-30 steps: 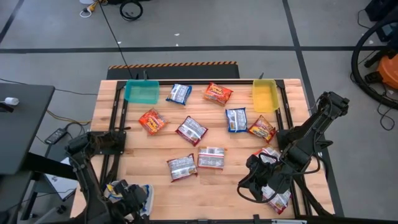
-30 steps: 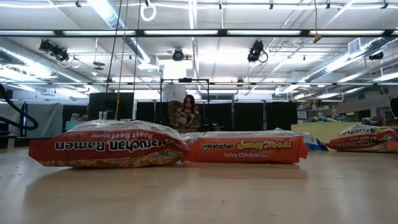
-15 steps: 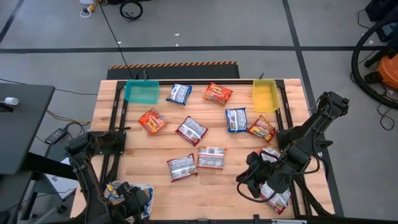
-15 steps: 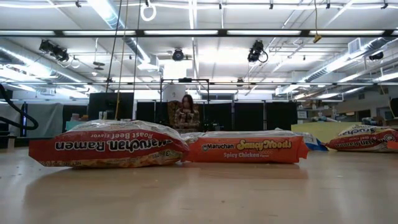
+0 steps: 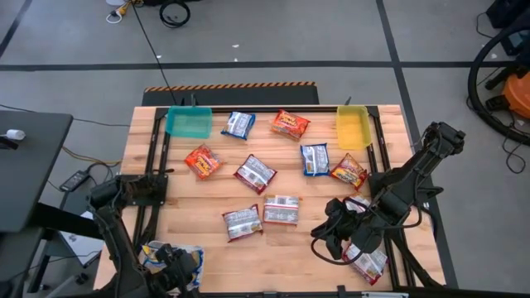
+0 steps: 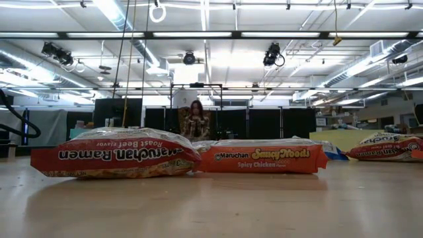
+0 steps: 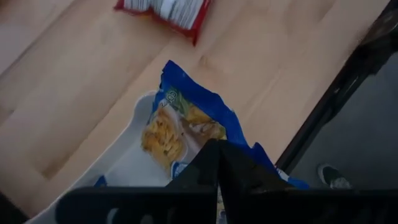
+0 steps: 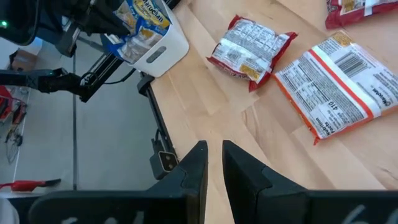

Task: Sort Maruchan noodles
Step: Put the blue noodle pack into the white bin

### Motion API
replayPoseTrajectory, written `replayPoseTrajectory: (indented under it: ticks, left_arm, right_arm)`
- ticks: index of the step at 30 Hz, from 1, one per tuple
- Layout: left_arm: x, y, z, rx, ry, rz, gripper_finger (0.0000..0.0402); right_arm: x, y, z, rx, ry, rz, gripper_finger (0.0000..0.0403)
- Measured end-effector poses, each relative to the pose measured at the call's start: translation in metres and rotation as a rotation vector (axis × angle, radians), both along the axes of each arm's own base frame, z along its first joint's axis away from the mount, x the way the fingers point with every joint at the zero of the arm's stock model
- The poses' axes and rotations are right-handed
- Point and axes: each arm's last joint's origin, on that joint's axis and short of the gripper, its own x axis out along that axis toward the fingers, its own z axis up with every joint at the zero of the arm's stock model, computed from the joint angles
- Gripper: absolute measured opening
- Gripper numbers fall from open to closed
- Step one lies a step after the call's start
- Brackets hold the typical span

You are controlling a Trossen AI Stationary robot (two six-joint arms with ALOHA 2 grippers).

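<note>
Over the white tray (image 7: pixel 127 163) at the surface's near-left corner, your left gripper (image 5: pixel 175 266) has jaws clamped on a blue-and-yellow packet (image 7: pixel 186 127), so release next; right gripper (image 5: pixel 325 242) waits, jaws slightly apart, empty.

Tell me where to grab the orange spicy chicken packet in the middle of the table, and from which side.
The orange spicy chicken packet lies flat, with a red-and-white packet close on its left. Come straight down on its right short edge, which looks clear, and pinch the crimped seam there; that thin end probably suits a narrow pincer better than the puffy middle.
</note>
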Motion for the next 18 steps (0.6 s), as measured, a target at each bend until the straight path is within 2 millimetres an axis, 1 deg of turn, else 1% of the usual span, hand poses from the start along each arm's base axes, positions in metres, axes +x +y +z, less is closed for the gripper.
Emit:
replayPoseTrajectory:
  ticks: [5,8,13,16,18]
  left_arm:
    - [-0.002,0.0,0.0,-0.002,0.022,-0.001,0.001]
    - [-0.004,-0.001,0.0,0.004,0.045,-0.04,0.0021]
    - [-0.005,0.0,0.004,0.019,0.075,-0.114,0.0069]
    - [-0.005,0.005,0.012,0.006,0.089,-0.15,0.0104]
    - [-0.006,0.011,0.021,0.0,0.076,-0.161,0.0127]
  right_arm:
    - [0.001,-0.002,0.0,0.0,0.0,-0.008,0.0054]
    - [0.002,-0.002,0.0,-0.003,0.009,0.018,0.0054]
    - [0.005,-0.007,0.002,0.047,0.045,0.065,0.0054]
    - [0.009,-0.012,0.001,0.012,0.043,0.072,0.0054]
    - [0.014,-0.018,0.001,-0.016,0.039,0.068,0.0054]
